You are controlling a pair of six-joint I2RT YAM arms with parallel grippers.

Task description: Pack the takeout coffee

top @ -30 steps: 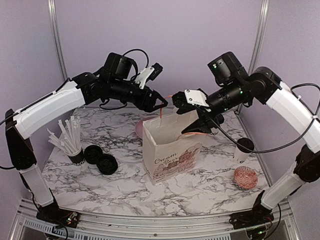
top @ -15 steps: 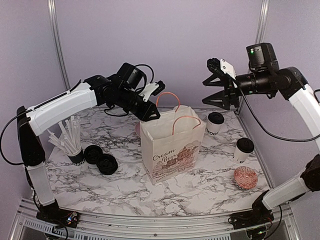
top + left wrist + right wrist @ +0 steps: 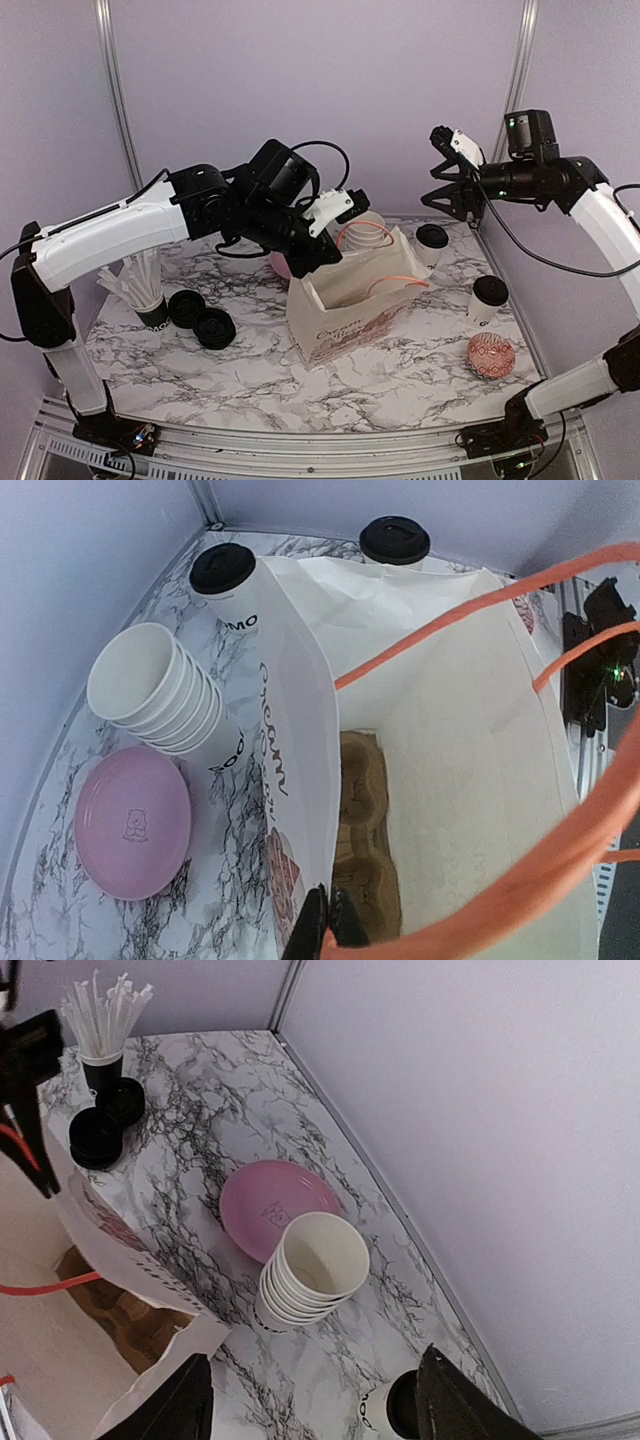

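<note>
top external: bag pinched open, both coffees waiting outside it

left tool (image 3: 314, 268) has its jaws closed tight on the rim of the bag (image 3: 350, 322). the left wrist view confirms it, with the fingertips (image 3: 325, 922) nipped on the paper edge. the bag leans under that pull and is not square on the tabletop (image 3: 250, 375). its mouth gapes and a carrier (image 3: 360, 820) lies flat in the bottom.

right tool (image 3: 447, 186) hangs in the air at back right, jaws wide, nothing between them. neither coffee is packed yet. the back cup (image 3: 432, 238) stands just behind the bag's right corner. the front cup (image 3: 489, 297) is off to the bag's right, apart from it. both are upright, lids on.

where this could go sour:
- the pinch is on thin paper. pull harder and the rim may tear, or the leaning bag may tip over.
- the handles (image 3: 470, 610) arc right across the mouth, so a cup coming down could catch one and tilt.
- a grip high on the lid could pop it off. the cup wall looks the safer place to hold.
- the back cup sits close to the bag wall and to the empty stack (image 3: 312, 1265), so wide jaws reaching in might clip either.
</note>
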